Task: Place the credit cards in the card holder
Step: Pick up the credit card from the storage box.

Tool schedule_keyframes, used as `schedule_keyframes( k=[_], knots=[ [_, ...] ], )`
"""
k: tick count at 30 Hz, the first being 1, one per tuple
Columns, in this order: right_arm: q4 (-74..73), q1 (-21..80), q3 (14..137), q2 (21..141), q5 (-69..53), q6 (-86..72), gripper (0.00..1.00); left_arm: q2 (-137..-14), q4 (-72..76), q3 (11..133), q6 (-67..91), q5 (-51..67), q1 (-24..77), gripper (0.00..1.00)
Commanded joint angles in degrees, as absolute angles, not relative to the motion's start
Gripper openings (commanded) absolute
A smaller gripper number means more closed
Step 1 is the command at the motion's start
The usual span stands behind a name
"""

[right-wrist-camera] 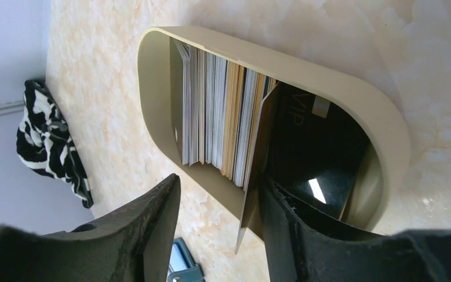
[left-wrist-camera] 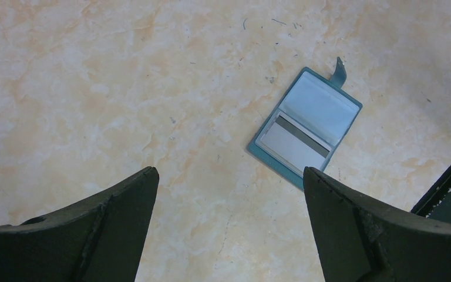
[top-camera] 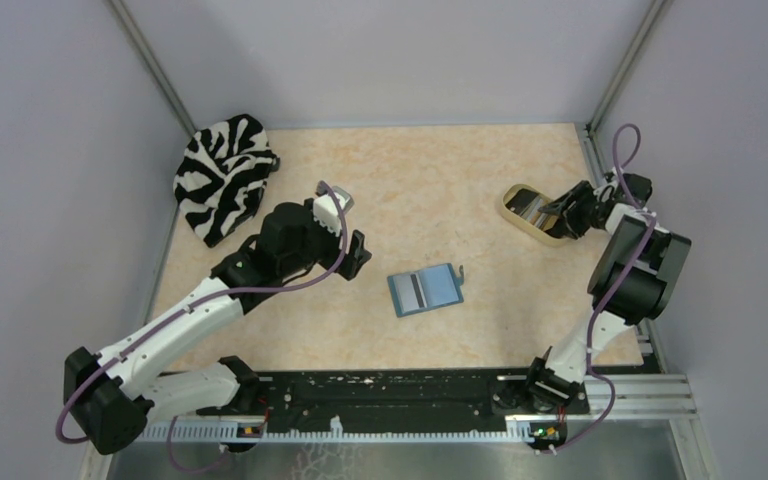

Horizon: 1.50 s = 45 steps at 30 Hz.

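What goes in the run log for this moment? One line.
left gripper: open, empty, hovering | right gripper: jaws apart at credit cards in tray | card holder: open flat, holds striped card

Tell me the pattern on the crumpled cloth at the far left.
The crumpled cloth has black-and-white zebra stripes, clearest in the top external view.

The credit cards (right-wrist-camera: 217, 111) stand packed on edge just ahead of my right gripper (right-wrist-camera: 220, 179), and the teal card holder (left-wrist-camera: 305, 126) lies open, flat, ahead-right of my left gripper (left-wrist-camera: 229, 173).
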<state>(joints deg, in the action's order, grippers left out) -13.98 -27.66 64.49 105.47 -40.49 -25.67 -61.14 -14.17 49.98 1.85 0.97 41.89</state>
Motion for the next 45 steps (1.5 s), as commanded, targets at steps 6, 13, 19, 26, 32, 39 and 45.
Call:
schedule_keyframes(
  k=[6,13,19,26,32,39,45],
  knots=[
    [-16.07,-28.88,65.08,102.10,-35.72,-23.46,0.41,-59.79,-14.42,49.75,1.41,1.44,41.84,0.99],
    [-17.58,-29.19,64.73,101.55,-33.63,-22.15,0.29,-60.01,-14.41,49.75,1.41,1.53,41.84,0.99],
    [-17.93,-29.71,64.22,100.38,-32.57,-21.82,0.11,-59.88,-14.50,49.75,1.49,1.52,41.84,0.99],
    [-18.24,-30.33,63.16,98.04,-30.59,-21.25,0.00,-59.59,-14.46,49.75,1.49,1.80,41.85,0.99],
    [-20.20,-31.39,62.82,95.94,-30.50,-18.81,0.00,-59.34,-14.50,49.68,1.58,1.87,41.84,0.99],
    [-22.28,-31.82,61.44,90.94,-31.98,-14.04,0.00,-59.09,-14.01,49.36,1.84,2.85,41.84,0.99],
    [-20.73,-31.78,60.81,86.30,-47.73,-7.07,0.00,-57.45,-11.03,48.04,2.22,6.71,41.85,0.99]
  ],
)
